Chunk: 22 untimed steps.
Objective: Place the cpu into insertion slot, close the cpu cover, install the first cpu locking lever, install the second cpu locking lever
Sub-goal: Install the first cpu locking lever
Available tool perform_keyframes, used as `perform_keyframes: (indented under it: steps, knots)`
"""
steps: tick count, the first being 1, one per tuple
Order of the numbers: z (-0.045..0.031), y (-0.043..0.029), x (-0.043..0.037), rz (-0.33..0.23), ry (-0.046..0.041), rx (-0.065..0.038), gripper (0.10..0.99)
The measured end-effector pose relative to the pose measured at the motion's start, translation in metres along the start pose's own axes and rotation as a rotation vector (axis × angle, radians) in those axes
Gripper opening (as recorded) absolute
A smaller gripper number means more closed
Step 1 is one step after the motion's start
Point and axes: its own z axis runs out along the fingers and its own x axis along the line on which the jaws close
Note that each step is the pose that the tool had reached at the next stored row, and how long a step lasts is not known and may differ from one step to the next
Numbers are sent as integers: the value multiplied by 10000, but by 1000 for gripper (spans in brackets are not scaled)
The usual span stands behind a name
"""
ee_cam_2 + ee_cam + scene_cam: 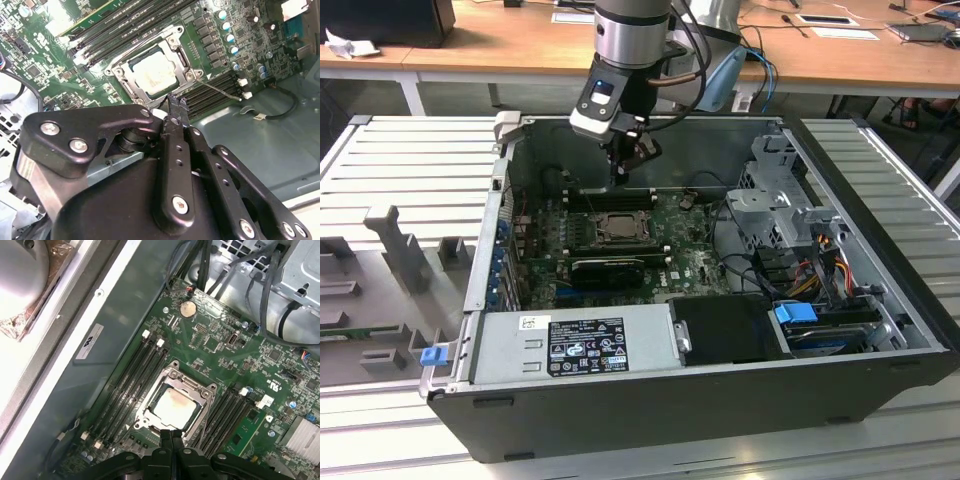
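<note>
The cpu (173, 406) lies in the insertion slot (209, 390), its pale silvery face showing through the window of the cpu cover (172, 371). The cover lies flat around it. In the second wrist view the cpu (152, 70) sits inside the cover frame (121, 75), and a thin metal locking lever (220, 90) sticks out sideways from the socket corner. My gripper (171, 436) hovers just above the socket's edge, fingers pressed together with nothing between them. The exterior view shows the gripper (620, 180) over the memory slots just behind the cpu (617, 226).
The green motherboard (690, 262) lies in an open black computer case (650, 410). Long black memory slots (127, 385) flank the socket. A black finned card (605, 268), a power supply (580, 345), drive cages (775, 195) and cables (815, 270) crowd the case.
</note>
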Motion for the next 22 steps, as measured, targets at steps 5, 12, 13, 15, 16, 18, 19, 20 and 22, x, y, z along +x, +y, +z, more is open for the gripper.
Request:
perform_keyframes:
  steps: [5, 12, 13, 15, 16, 18, 19, 20, 22]
  knots:
    - [0, 0, 0, -298, 1, 16, 106]
    - [0, 0, 0, -706, 4, 36, 106]
    - [0, 0, 0, -756, 3, 39, 106]
    - [0, 0, 0, -882, 4, 45, 106]
    - [0, 0, 0, -944, 5, 49, 106]
    - [0, 0, 0, -1066, 5, 55, 106]
    - [0, 0, 0, -1178, 6, 60, 106]
    - [0, 0, 0, -1252, 6, 64, 106]
    - [0, 0, 0, -1422, 7, 73, 106]
